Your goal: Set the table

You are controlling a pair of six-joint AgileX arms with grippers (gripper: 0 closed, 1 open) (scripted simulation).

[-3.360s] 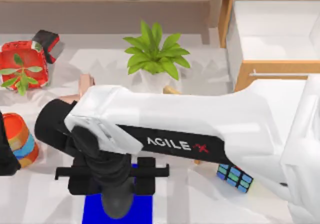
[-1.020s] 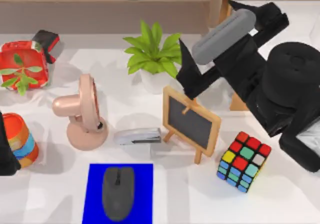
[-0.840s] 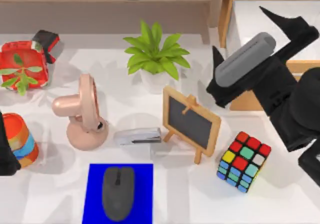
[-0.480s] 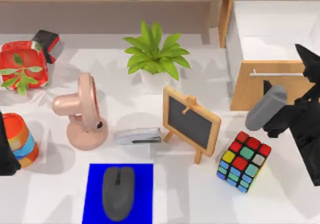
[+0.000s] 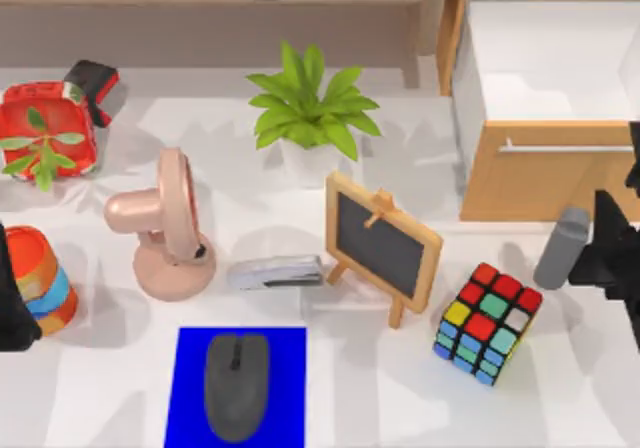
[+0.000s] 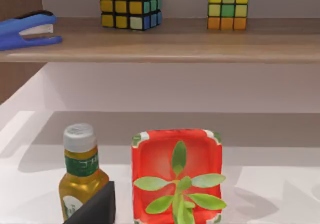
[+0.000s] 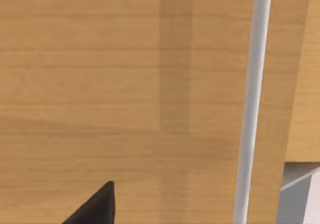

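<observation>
The table is a wide white top with pale grey patches. A grey mouse lies on a blue mat at its front. My right gripper hovers at the table's right edge, open and holding nothing, in front of the light-wood drawer cabinet. A grey cylinder sits on that arm's wrist. The right wrist view looks straight at the wooden drawer front and its pale handle bar. My left arm stays parked at the left edge.
On the table stand a pink fan, a grey stapler, a small chalkboard, a colour cube, a potted plant, a red planter and a striped cup. The cabinet's drawer is open.
My right arm has pulled away from over the mat, swung past the open drawer and dropped to the table's right edge. The mouse now lies uncovered on the mat.
</observation>
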